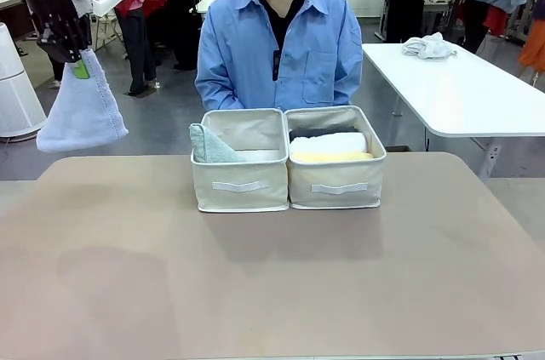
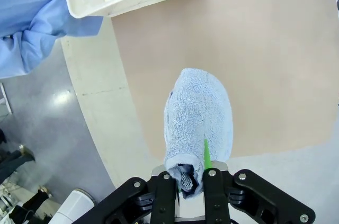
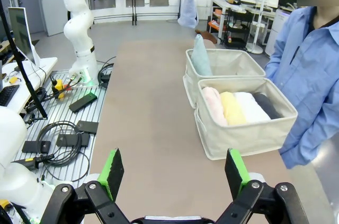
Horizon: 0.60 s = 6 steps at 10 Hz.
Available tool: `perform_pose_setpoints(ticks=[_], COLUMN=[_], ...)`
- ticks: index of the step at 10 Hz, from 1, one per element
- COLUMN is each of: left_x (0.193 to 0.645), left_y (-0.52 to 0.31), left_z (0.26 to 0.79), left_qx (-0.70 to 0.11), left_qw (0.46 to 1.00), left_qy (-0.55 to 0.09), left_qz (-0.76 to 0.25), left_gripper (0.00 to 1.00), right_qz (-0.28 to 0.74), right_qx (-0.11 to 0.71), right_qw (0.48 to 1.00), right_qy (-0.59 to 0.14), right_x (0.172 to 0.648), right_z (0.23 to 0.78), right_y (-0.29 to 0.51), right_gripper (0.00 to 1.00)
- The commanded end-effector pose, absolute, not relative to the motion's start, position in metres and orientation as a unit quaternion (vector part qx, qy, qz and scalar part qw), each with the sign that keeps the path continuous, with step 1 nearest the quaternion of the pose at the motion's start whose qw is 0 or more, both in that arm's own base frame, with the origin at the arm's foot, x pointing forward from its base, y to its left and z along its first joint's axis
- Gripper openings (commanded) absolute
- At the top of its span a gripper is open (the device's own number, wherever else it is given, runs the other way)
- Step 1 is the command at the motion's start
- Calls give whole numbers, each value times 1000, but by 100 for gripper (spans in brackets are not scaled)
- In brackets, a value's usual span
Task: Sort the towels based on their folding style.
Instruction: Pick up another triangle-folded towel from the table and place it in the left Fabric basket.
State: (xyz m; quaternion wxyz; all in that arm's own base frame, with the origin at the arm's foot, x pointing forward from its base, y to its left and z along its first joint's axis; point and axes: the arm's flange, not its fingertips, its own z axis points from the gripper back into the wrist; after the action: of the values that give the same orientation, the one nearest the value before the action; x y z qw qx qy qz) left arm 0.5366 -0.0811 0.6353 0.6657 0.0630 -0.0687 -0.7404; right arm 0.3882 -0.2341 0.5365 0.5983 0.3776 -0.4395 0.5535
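1. Right claw (image 3: pixel 175 173) sits nearest the lens in its own wrist view, at 6 o'clock, its green-padded fingers (image 3: pixel 112 167) spread wide with nothing between them, above bare bench (image 3: pixel 148 128).
2. Left claw (image 2: pixel 190 181) is clamped tight on the narrow tip of the lavender-blue cone towel (image 2: pixel 198 121); a strip of green pad shows against the terry.
3. From the front camera, that claw (image 1: pixel 78 58) is raised at about 10 o'clock, above and beyond the bench's left edge, and the towel (image 1: pixel 83 113) hangs from it, point up and wide end down, clear of the bench surface (image 1: pixel 272 275).
4. Outward, two beige fabric bins (image 1: pixel 288 181) stand side by side, touching, at the far middle of the bench, about 12 o'clock in the front view.
5. Left bin (image 1: pixel 240 185) holds the grey-green cone towel (image 1: pixel 209 145), leaning against its left wall.
6. Right bin (image 1: pixel 336 183) holds the rolled towels lying side by side: from the right wrist camera, in order, pink (image 3: pixel 213 105), yellow (image 3: pixel 231 107), white (image 3: pixel 251 106) and dark grey (image 3: pixel 268 105).
7. Beyond the bins stands a person in a blue shirt (image 1: pixel 279 45), close against the bench's far edge.
8. Farther back, at 2 o'clock, a white table (image 1: pixel 477 96) carries a crumpled white cloth (image 1: pixel 428 46).
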Motion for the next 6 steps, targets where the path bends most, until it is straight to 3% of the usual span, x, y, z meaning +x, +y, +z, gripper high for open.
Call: perform_pose_setpoints(ticks=[1, 2, 3, 6], left_x=[533, 533, 536, 546], left_y=[-86, -86, -84, -182], left_z=[640, 640, 635, 718], left_qx=[57, 57, 62, 134], left_qw=[664, 664, 664, 657], left_qy=[-73, -73, -69, -93], left_qz=[-742, -742, -742, -736], left_gripper=[0, 0, 16, 16], right_qz=[557, 557, 557, 557], right_qx=[380, 380, 380, 380], right_qw=[592, 592, 592, 592], right_qy=[-442, -442, -442, -442], right_x=[385, 385, 385, 385], right_z=[536, 536, 536, 536], right_y=[-233, -233, -233, -233], right_gripper=[100, 100, 100, 100])
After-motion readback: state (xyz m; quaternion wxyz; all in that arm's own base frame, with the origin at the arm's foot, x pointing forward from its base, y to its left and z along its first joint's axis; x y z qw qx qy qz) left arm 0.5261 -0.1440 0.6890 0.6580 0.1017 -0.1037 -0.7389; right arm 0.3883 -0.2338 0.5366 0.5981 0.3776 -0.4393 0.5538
